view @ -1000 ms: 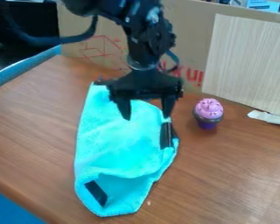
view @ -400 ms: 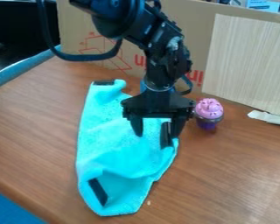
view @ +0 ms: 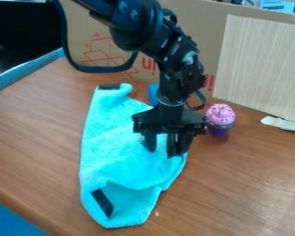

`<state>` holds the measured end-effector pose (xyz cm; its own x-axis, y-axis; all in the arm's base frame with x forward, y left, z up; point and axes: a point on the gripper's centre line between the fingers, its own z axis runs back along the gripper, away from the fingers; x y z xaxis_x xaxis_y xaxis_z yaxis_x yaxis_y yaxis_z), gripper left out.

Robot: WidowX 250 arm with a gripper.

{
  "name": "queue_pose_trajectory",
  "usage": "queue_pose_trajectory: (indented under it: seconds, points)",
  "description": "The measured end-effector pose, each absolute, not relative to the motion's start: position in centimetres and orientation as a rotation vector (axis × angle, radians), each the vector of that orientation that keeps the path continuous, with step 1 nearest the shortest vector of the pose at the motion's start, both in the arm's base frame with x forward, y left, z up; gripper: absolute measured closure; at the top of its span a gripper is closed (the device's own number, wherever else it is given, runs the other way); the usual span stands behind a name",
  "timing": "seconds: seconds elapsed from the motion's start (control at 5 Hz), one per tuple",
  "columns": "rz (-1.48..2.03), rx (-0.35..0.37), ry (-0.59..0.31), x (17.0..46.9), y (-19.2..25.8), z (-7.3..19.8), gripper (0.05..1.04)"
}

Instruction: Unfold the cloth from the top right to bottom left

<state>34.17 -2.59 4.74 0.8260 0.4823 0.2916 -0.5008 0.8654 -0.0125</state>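
The turquoise cloth [view: 116, 156] lies on the table, long from back to front, with its right and lower parts folded and wrinkled. Black patches mark its upper-left corner [view: 109, 86], its lower-left part [view: 103, 202] and its right edge [view: 172, 145]. Over that right edge hangs the gripper [view: 165, 150], pointing down. Its two fingers stand apart, low at the cloth, and the right one overlaps the right-edge patch. Whether the fingertips touch the fabric cannot be told.
A pink and purple toy cupcake [view: 220, 120] stands just right of the gripper. Behind the gripper is a blue object [view: 153, 94], partly hidden. A cardboard wall [view: 196, 34] and a pale wooden panel [view: 261, 67] line the back; a white strip [view: 284, 123] lies at right.
The gripper has moved right and down, from above the cloth's upper part to its right edge. Its fingers have come closer together. The cloth looks nearly the same.
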Motion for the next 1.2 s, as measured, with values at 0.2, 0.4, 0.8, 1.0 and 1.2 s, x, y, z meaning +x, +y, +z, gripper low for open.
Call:
queue_pose_trajectory:
  seconds: [0.2,0.4,0.8,1.0,1.2]
  points:
    - [0.518,0.054,-0.279,34.2,-2.9,4.5,0.728]
    - [0.515,0.042,-0.264,34.1,-2.7,4.5,0.921]
    - [0.532,-0.122,-0.259,33.4,-1.4,8.3,1.024]
    - [0.552,-0.247,-0.261,32.3,0.4,10.7,1.025]
    - [0.579,-0.317,-0.252,30.8,3.4,11.7,1.025]
